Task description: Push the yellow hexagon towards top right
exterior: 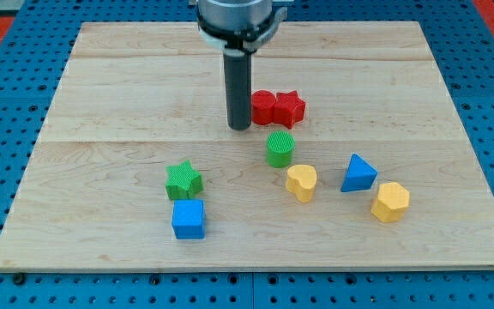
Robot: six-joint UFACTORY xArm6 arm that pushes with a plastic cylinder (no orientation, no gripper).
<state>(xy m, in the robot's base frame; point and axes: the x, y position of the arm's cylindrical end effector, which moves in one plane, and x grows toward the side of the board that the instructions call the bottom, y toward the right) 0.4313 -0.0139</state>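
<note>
The yellow hexagon lies at the view's lower right, just below and right of the blue triangle. My tip rests on the board near the middle, far to the left of and above the hexagon, just left of the red blocks. It touches no block that I can make out.
A red round block and a red star sit together right of my tip. A green cylinder and a yellow heart lie below them. A green star and a blue cube sit lower left.
</note>
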